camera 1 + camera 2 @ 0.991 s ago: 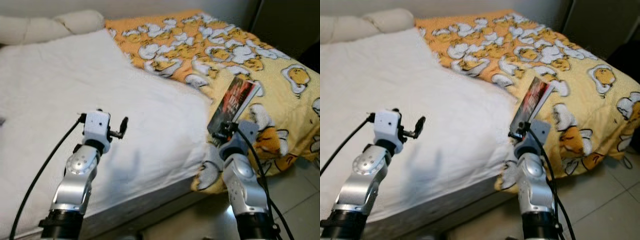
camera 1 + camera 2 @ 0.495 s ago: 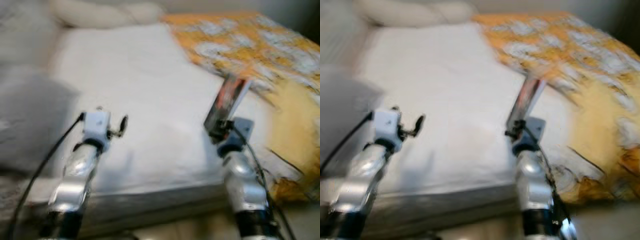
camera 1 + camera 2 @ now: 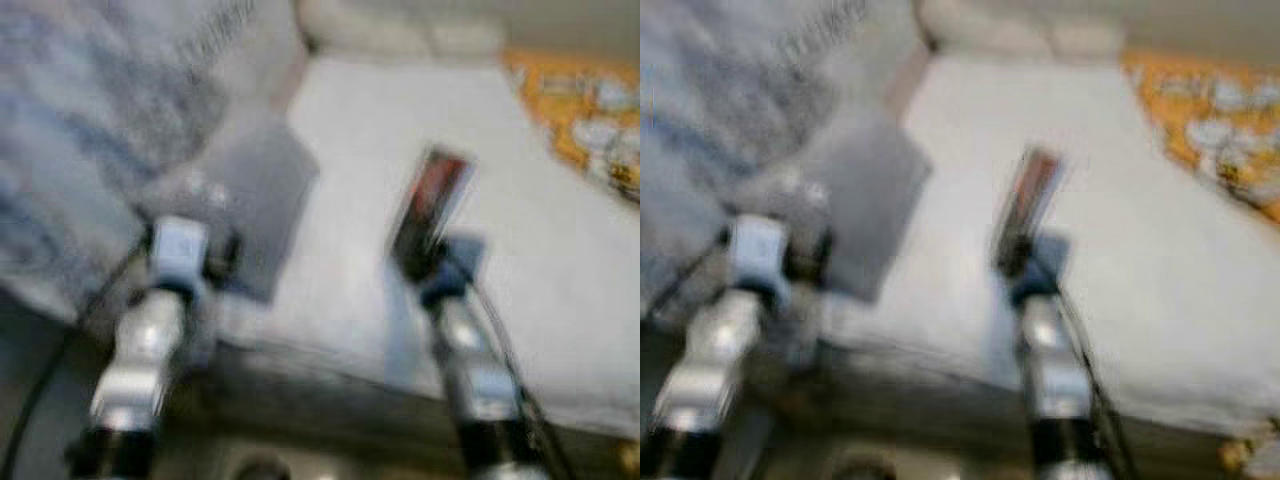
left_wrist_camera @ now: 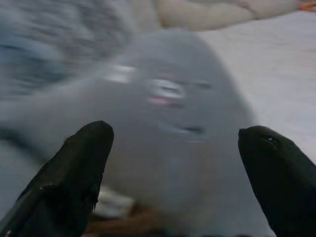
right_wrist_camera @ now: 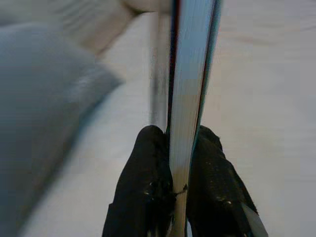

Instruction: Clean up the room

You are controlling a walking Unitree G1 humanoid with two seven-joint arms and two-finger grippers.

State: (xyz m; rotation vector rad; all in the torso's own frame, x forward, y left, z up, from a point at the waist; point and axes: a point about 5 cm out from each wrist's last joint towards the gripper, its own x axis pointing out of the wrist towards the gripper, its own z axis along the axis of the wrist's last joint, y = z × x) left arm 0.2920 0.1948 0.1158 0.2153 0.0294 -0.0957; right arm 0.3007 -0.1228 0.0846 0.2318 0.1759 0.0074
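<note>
Both eye views are badly blurred. At the upper left of the frame lies a mottled grey-blue cloth or blanket (image 3: 90, 110), too smeared to make out further. Below it, at the lower left, the silver left arm rises from the bottom edge, ending in the left claw (image 4: 173, 163); the left wrist view shows its two black fingers (image 4: 74, 182) spread wide apart with nothing between them, released. Ahead of those fingers, and just right of the arm in the eye views, a flat grey pillow-like cushion (image 3: 250, 190) lies on the white-sheeted bed (image 3: 420, 110), which fills the middle of the frame.

Right of centre, the silver right arm comes up from the bottom edge. The right claw (image 5: 178, 163) is clenched on the lower edge of a thin red-and-black book (image 3: 430, 205), which stands nearly upright above the white sheet, leaning slightly rightward. The right wrist view shows the book edge-on, its pale page block pinched between the two black fingers (image 5: 143, 192), one on each cover.

At top centre a cream rolled pillow (image 3: 400, 35) lies along the head of the bed. At the upper right edge is an orange patterned blanket (image 3: 590, 120).
</note>
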